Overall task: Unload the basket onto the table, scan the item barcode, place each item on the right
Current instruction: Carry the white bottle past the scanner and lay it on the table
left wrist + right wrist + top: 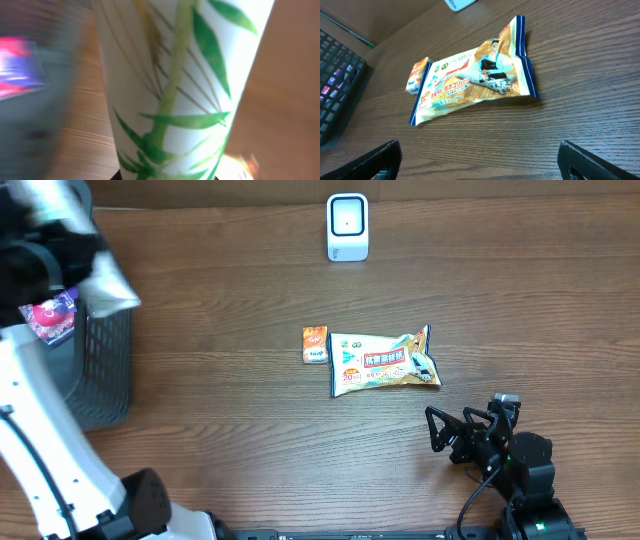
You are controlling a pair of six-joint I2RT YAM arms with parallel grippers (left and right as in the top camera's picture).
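Wood-grain table (230, 330), basket (100, 370) at L edge; L gripper (80, 260) clamps white pack (165, 75), R gripper (485, 167) wide.

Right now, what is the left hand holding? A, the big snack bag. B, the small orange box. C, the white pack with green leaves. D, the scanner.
C: the left hand is shut on the white pack with green leaves, which fills its wrist view, while the small orange box, the snack bag and the scanner all sit on the table.
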